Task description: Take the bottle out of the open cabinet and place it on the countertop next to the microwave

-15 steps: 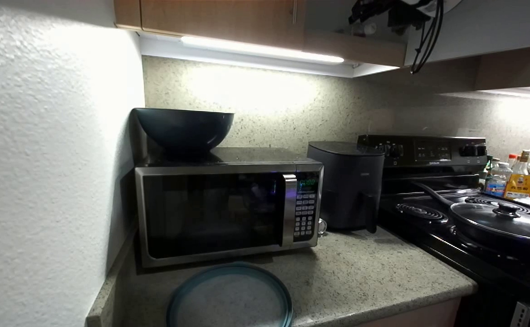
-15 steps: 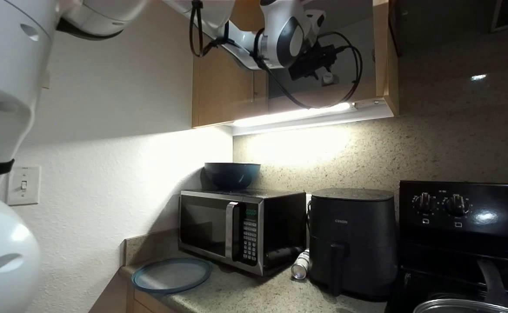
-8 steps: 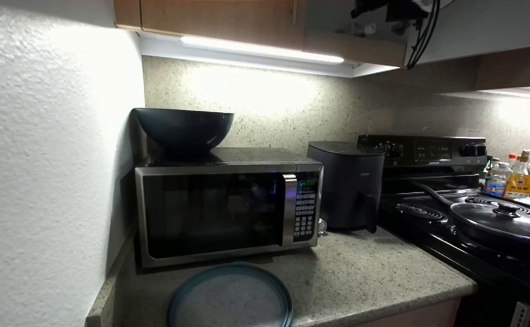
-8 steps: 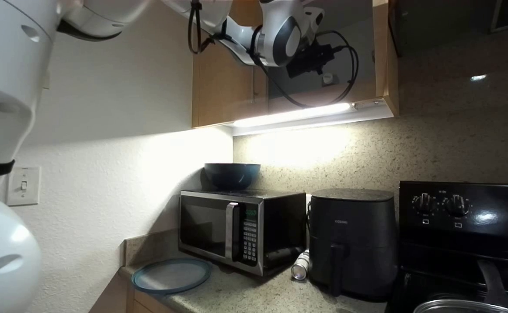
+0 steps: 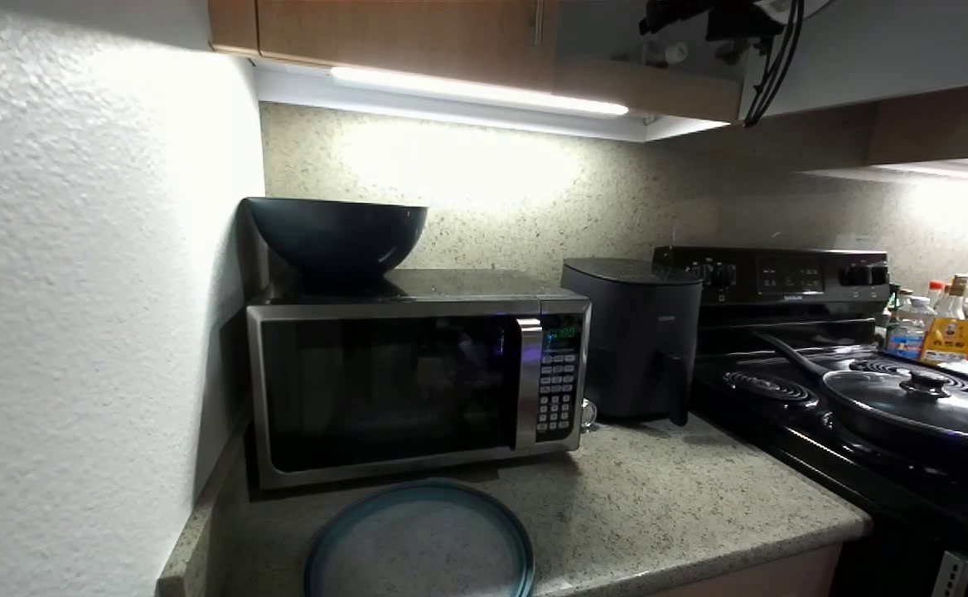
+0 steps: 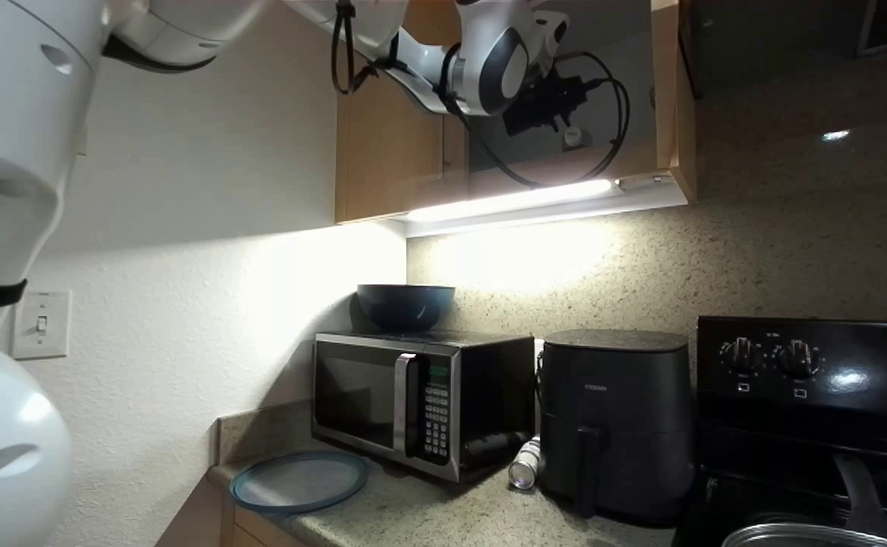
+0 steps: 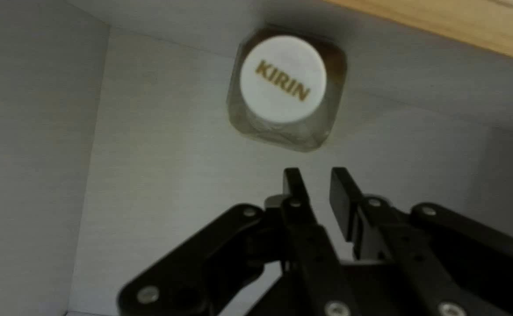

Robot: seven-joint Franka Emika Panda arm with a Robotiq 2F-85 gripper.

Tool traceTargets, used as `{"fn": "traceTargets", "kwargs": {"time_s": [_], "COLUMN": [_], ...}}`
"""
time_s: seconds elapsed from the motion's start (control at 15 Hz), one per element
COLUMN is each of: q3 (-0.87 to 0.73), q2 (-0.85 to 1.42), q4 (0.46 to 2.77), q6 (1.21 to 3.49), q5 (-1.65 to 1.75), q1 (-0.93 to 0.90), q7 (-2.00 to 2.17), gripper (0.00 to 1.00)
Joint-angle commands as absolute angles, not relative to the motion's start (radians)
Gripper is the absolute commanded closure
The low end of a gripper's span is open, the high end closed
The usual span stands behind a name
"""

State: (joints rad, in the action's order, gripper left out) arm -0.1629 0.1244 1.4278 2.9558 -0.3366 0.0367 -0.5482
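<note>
The bottle stands or lies inside the open cabinet (image 6: 675, 91); I cannot tell which. In the wrist view its round white cap (image 7: 283, 79) marked KIRIN faces the camera, with the clear and brown body (image 7: 283, 134) behind it. The bottle's cap also shows in both exterior views (image 5: 676, 53) (image 6: 573, 137). My gripper (image 7: 313, 171) is partly open and empty, with a narrow gap between its fingertips. The fingertips are apart from the bottle, below it in the wrist picture. The microwave (image 5: 393, 390) stands on the speckled countertop (image 5: 658, 497).
A black air fryer (image 6: 617, 425) stands beside the microwave, with a small cylinder (image 6: 524, 465) lying between them. A dark bowl (image 5: 339, 236) sits on the microwave. A round blue-rimmed lid (image 5: 422, 543) lies in front. The cabinet's wooden edge (image 7: 449, 26) is close to the bottle.
The arm, gripper and hanging cable have risen slightly since a second ago, with only a tiny shift in the last half second. The bottle has not moved.
</note>
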Motion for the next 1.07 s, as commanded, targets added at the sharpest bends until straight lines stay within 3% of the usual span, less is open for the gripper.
{"fn": "traceTargets", "kwargs": {"time_s": [0.0, 0.47, 1.0], "q3": [-0.172, -0.203, -0.166], "q2": [0.102, 0.077, 0.09], "q4": [1.453, 1.497, 1.484], "q6": [2.925, 2.875, 2.823], "q5": [-0.315, -0.269, -0.448], "q1": [0.036, 0.037, 0.053], "q7": [-0.542, -0.561, -0.675], "gripper": [0.46, 0.01, 0.0]}}
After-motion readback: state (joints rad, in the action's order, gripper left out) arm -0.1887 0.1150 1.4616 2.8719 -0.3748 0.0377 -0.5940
